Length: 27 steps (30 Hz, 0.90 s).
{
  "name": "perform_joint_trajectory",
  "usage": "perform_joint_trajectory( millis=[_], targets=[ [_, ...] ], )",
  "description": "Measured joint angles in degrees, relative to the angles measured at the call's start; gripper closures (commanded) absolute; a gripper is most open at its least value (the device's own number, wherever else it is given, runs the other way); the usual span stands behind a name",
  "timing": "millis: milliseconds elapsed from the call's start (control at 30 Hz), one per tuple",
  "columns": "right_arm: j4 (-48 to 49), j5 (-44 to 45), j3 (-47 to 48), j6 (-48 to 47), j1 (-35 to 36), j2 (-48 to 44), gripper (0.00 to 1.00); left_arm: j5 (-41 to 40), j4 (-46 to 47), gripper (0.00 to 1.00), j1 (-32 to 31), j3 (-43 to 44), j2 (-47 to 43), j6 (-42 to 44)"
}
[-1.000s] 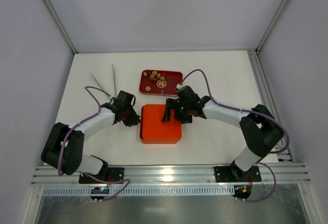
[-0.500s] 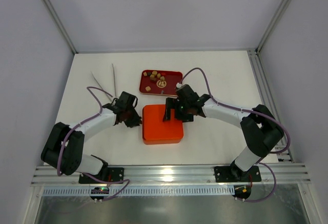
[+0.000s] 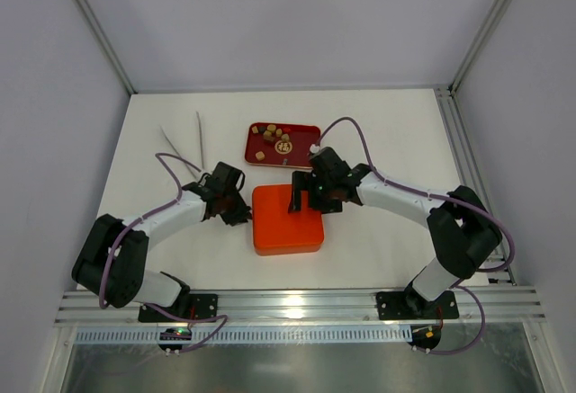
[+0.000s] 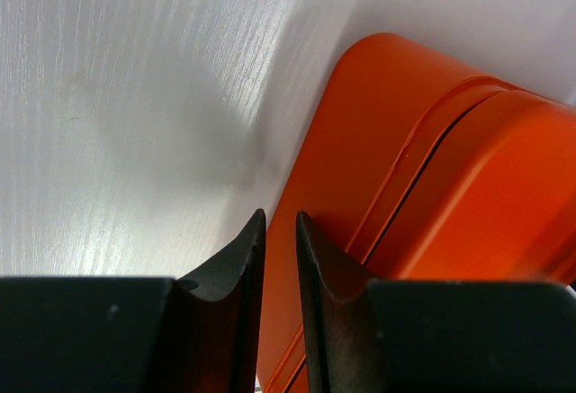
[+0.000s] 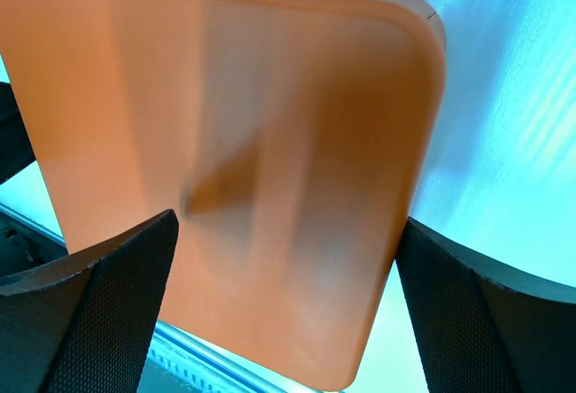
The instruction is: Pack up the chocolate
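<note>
The chocolate [image 3: 273,134] lies as several small brown and cream pieces in a red tray [image 3: 306,155] at the back. In the middle stands the orange box [image 3: 288,222] with its flat lid [image 5: 252,141] on top. My left gripper [image 3: 236,206] is low at the box's left side [image 4: 360,141], almost shut, with only a thin slit between its fingers [image 4: 243,267] and nothing in it. My right gripper [image 3: 303,197] hovers over the far edge of the lid, wide open, holding nothing; in its wrist view [image 5: 286,222] the lid fills the gap between the jaws.
A pair of pale tweezers [image 3: 184,146] lies at the back left. An aluminium rail [image 3: 454,132] runs along the right edge of the table and another along the near edge [image 3: 297,303].
The orange box has slid a little to the right, and my left gripper has followed at its left side. The right gripper has stayed over the lid's far edge.
</note>
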Motion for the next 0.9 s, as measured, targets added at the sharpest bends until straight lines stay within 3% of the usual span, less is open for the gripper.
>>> perform_joint_trajectory(
  millis=[700, 900],
  targets=[
    [-2.6, 2.1, 2.0, -0.8, 1.2, -1.2, 0.0, -0.1, -0.7, 0.8, -0.4, 0.2, 0.0, -0.3],
    [-4.1, 3.9, 3.0, -1.6, 2.3, -0.6, 0.0, -0.1, -1.0, 0.84, -0.7, 0.3, 0.0, -0.4]
  ],
)
